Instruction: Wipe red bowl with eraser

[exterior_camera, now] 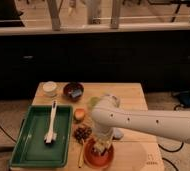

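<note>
Arm: white, enters from right edge, elbow bent over centre of the wooden table [130, 95], forearm drops toward front edge.
Gripper [101, 146]: held over the red bowl, tip well above bowl floor. Opening: cannot tell, wrist body covers it. Whether anything is gripped: cannot tell.
Red bowl [89, 157]: front-centre of table, near front edge, directly under gripper. Upright. Only rim and part of interior visible around the wrist.
Eraser: no clear sighting. Pale/dark bits at gripper tip over bowl, not identifiable w/ confidence.
Green tray [35, 145]: front-left, overhangs table's left side. Rectangular, raised rim.
White brush [51, 125]: lies lengthwise in tray, handle pointing to rear, head toward front.
Maroon bowl [73, 91]: rear-left of table, small, dark. Holds a grey-blue item, looks like cloth.
White cup [50, 88]: just left of maroon bowl, rear-left corner area.
Orange cup [79, 114]: small, between tray and arm, mid-table.
Dark cluster [81, 133]: knobbly brown clump, just beside tray's right rim, behind and left of red bowl. Nature unclear.
Yellow-green item [92, 102]: partly hidden behind arm elbow, mid-table.
Thin stick [81, 156]: yellowish, lies along left of red bowl, touching or nearly so.
Backdrop: dark cabinet fronts behind table, glazing above.
</note>
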Robot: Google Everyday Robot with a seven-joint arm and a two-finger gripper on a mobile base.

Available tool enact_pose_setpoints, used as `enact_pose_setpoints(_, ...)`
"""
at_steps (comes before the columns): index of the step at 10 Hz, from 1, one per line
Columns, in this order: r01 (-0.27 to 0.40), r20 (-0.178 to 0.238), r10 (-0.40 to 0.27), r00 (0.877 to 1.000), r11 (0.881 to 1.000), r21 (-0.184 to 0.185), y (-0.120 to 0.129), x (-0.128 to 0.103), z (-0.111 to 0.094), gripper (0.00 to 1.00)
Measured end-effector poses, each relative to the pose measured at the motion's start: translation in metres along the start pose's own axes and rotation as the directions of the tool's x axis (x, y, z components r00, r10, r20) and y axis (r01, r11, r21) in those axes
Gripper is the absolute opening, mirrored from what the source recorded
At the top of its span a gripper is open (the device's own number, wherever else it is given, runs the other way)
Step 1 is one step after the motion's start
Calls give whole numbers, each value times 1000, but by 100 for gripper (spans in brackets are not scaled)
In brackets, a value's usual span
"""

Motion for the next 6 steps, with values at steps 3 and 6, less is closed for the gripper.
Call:
enact_pose_setpoints(3,101,-17,-101,995,995,15,-29,-25,-1,3)
enact_pose_setpoints(6,192,-25,-191,981,981,33,-41,-49,-5,3)
